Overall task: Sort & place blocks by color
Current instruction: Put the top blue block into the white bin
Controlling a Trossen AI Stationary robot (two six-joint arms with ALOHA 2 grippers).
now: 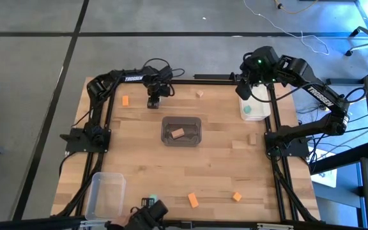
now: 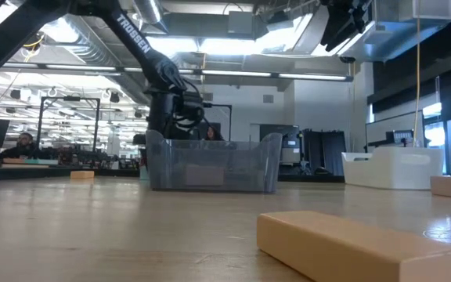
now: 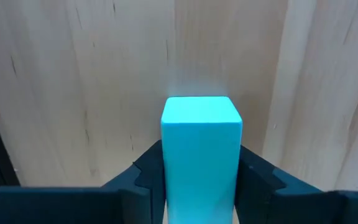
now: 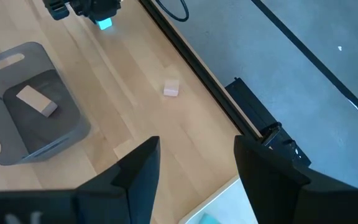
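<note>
My left gripper (image 1: 153, 99) points down at the table's far left and is shut on a teal block (image 3: 201, 155), which also shows in the right wrist view (image 4: 105, 23). My right gripper (image 4: 196, 177) hangs open and high over the far end of the white bin (image 1: 258, 110), which has a teal block (image 1: 248, 110) in it. A tan block (image 1: 177, 133) lies in the dark grey bin (image 1: 181, 142) at mid-table. Orange blocks lie at the far left (image 1: 125, 100) and near the front edge (image 1: 193, 200) (image 1: 236, 197). Tan blocks (image 1: 200, 94) (image 1: 252, 138) lie loose on the table. My left gripper pinches the teal block's two opposite long sides (image 3: 166, 168) between its two fingers (image 3: 146, 171), coming from above and pointing down. The block's end (image 3: 201, 112) reaches past the fingertips toward the table. Whether that end rests on the wood cannot be told.
A clear bin (image 1: 105, 195) stands at the near left corner. Black frame rails (image 1: 107, 115) (image 1: 275, 128) run along both table sides. In the low view the grey bin (image 2: 210, 164) hides my left gripper, and a block (image 2: 351, 243) fills the foreground.
</note>
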